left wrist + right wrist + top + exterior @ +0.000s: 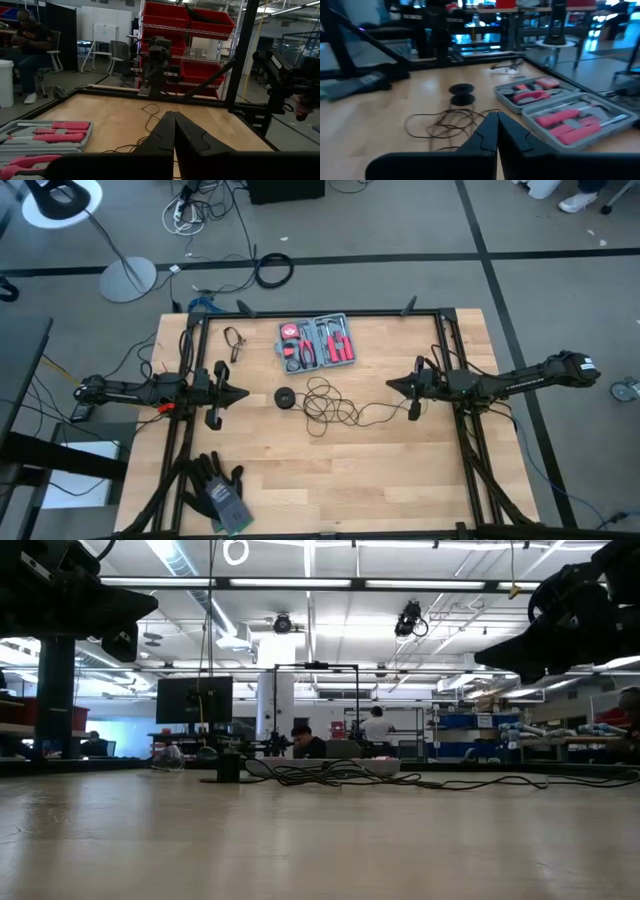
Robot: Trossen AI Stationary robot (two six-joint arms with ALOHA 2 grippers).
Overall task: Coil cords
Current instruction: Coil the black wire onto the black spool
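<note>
- The black wire [330, 405] is lying in a loose, untidy tangle of loops at the centre of the high view, on the wooden table [330, 480].
- One strand of the wire is trailing from the loops toward the right of the frame, ending near the right gripper [390, 386].
- The round black disc [286, 397] is sitting just left of the loops, in the centre of the high view; in the right wrist view it [461, 93] is showing beyond the tangle.
- The left gripper [246, 393] is hovering at centre left of the high view, pointing toward the disc, near it but apart from it; its jaws are pressed together and are gripping nothing.
- The right gripper is hovering right of centre, pointing toward the wire loops; its jaws are likewise together and empty.
- In each wrist view the two dark fingers [172, 135] are meeting tip to tip above the table.
- The red tool kit [317, 342] is lying open in a grey tray above the tangle, in the upper middle of the high view.
- A pair of dark gloves [215, 490] is resting at the lower left of the table.
- A small dark wire object [235, 340] is lying left of the tool kit; what it is cannot be told.
- A seated person [27, 45] is showing at the upper left of the left wrist view, beyond the table.
</note>
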